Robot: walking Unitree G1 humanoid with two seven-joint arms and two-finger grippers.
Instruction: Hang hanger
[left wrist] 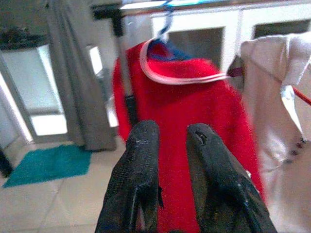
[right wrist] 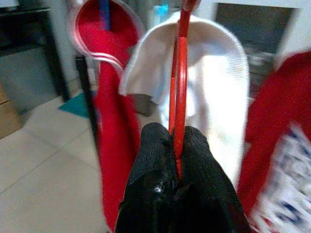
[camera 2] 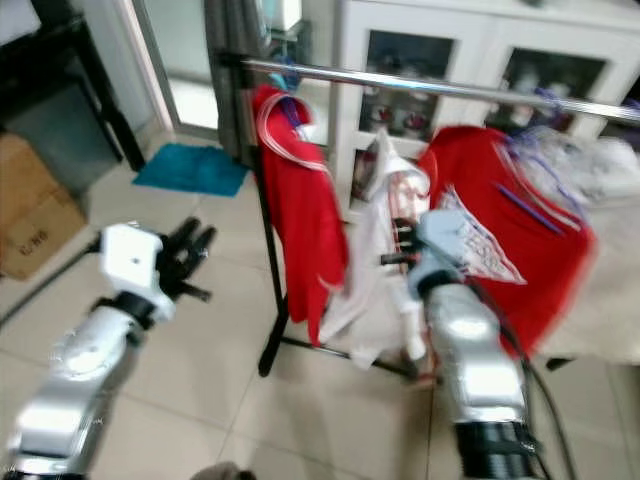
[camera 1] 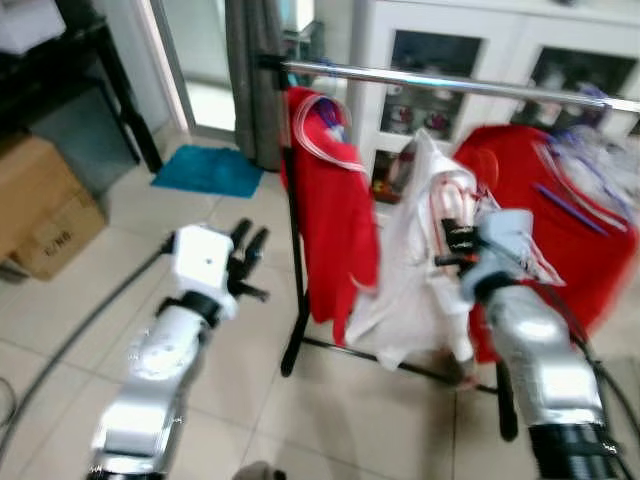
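Note:
A red hanger (right wrist: 179,73) carrying a white shirt (camera 1: 420,270) is clamped between the fingers of my right gripper (right wrist: 176,145), which is shut on the hanger's lower part. The gripper (camera 1: 455,245) holds it in front of the clothes rack, below the chrome rail (camera 1: 450,82). On the rail's left end hangs a red shirt (camera 1: 335,210) on a blue hanger (left wrist: 163,29); another red shirt (camera 1: 570,230) hangs further right. My left gripper (camera 1: 250,250) is raised left of the rack's post, its fingers (left wrist: 143,155) slightly apart with nothing between them.
The rack's black post (camera 1: 298,300) and foot stand on a tiled floor. A cardboard box (camera 1: 40,210) sits at the left, a teal mat (camera 1: 210,170) and grey curtain (camera 1: 255,80) behind. A white cabinet (camera 1: 480,50) stands behind the rail. A cable (camera 1: 90,320) crosses the floor.

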